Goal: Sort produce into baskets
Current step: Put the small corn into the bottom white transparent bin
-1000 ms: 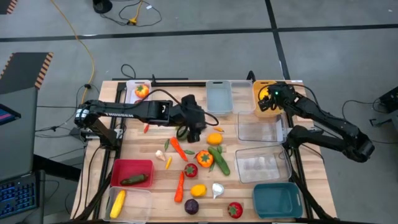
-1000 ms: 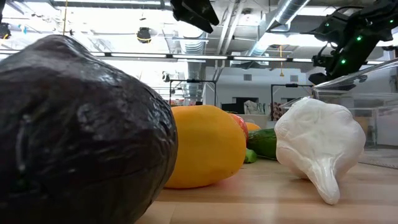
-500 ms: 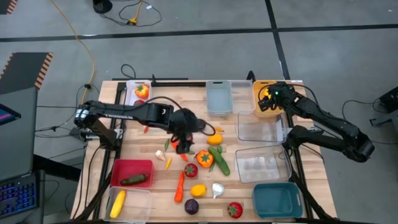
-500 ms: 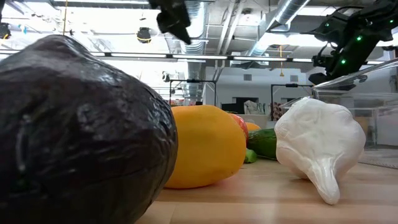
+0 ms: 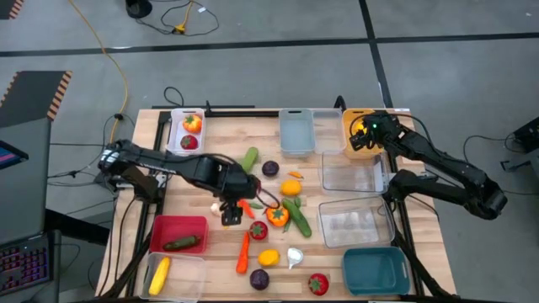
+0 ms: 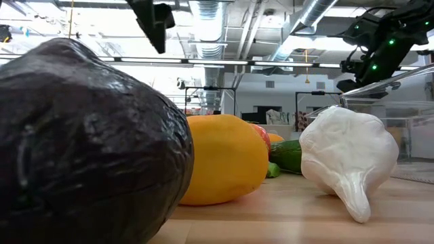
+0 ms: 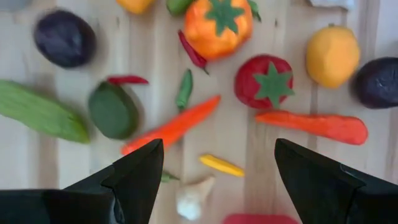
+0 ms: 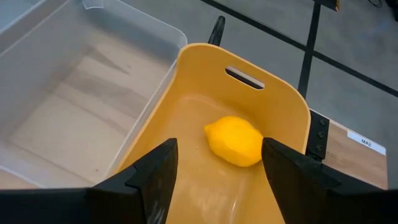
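High view: we see the left hand (image 5: 232, 215) over scattered produce (image 5: 278, 215) at desk (image 5: 210, 126) centre; the right hand (image 5: 364, 135) hangs over the orange-yellow basket (image 5: 349, 126).

Low view: probably the left hand overhead.

Left wrist view: fingers (image 7: 134, 177) spread wide, empty, above a carrot (image 7: 171, 126).

Right wrist view: fingers (image 8: 155, 174) apart, empty; a lemon (image 8: 234, 141) lies in the basket.
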Available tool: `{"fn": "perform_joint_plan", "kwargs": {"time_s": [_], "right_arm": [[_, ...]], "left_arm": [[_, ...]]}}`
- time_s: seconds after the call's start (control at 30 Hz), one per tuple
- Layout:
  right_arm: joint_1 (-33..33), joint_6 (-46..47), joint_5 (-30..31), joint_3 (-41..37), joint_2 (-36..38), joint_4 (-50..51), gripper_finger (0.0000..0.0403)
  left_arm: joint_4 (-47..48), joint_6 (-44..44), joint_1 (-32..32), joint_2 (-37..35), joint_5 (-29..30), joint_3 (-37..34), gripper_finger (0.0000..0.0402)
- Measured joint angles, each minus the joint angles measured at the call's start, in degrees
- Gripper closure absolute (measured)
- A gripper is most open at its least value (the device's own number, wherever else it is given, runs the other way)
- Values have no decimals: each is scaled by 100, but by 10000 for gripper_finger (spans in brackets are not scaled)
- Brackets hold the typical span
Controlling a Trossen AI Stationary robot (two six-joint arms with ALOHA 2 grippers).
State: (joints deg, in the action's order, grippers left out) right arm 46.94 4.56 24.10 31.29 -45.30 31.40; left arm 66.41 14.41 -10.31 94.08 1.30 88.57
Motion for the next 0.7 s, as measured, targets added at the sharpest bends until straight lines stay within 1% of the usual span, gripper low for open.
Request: {"fn": "perform_joint_plan", "kwargs": {"time_s": [0.2, 0.33, 0.6, 0.7], "right_arm": [[0, -2, 0, 0, 0, 0, 142], [0, -2, -2, 0, 0, -2, 142], [0, -2, -5, -2, -1, -2, 142], [0, -2, -9, -2, 0, -2, 142]], "left_arm": [[-83, 734, -364, 1, 73, -633, 110], [-515, 1021, -475, 4, 208, -1204, 110], [-1480, 1348, -479, 2, 243, -2211, 110], [-1782, 1452, -479, 2, 247, -2544, 117]]}}
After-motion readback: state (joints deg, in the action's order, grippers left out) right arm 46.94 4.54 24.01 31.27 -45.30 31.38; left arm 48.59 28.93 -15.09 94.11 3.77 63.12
